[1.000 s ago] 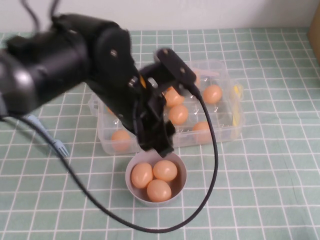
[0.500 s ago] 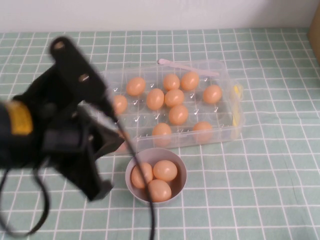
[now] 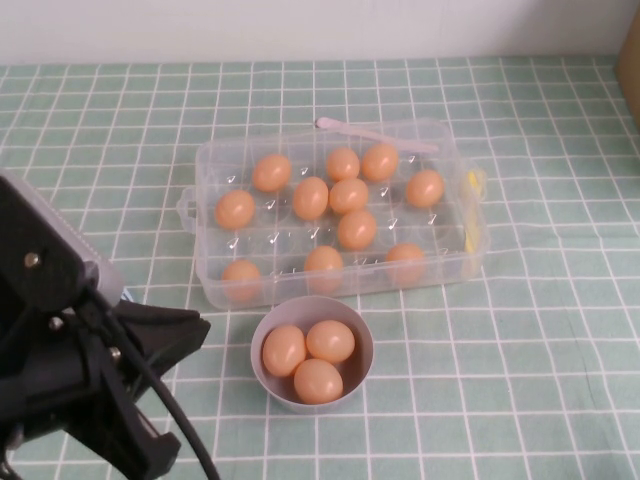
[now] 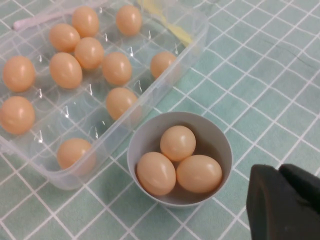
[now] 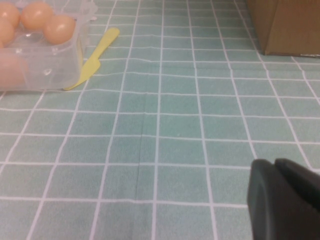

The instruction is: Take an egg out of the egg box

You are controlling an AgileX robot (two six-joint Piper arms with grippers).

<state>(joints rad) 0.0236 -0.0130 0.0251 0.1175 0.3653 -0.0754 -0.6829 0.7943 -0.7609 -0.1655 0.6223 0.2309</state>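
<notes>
The clear egg box (image 3: 446, 268) lies mid-table with several orange-brown eggs (image 3: 357, 229) in its cells. In the left wrist view the egg box (image 4: 196, 31) and its eggs (image 4: 116, 68) show beside the bowl. My left gripper (image 3: 196, 330) hangs at the near left, left of the bowl and apart from it. Its fingers (image 4: 280, 200) are shut with nothing between them. My right gripper (image 5: 282, 200) appears only in the right wrist view, shut and empty over bare cloth to the right of the egg box (image 5: 45, 70).
A small grey bowl (image 3: 361, 334) holding three eggs (image 3: 330, 341) stands just in front of the box. A yellow plastic knife (image 5: 93, 62) lies at the box's right side. A cardboard box (image 5: 287, 25) stands far right. Green checked cloth covers the table.
My left arm has drawn back from over the bowl and box to the near left corner, and its fingers have shut. The whole box now shows.
</notes>
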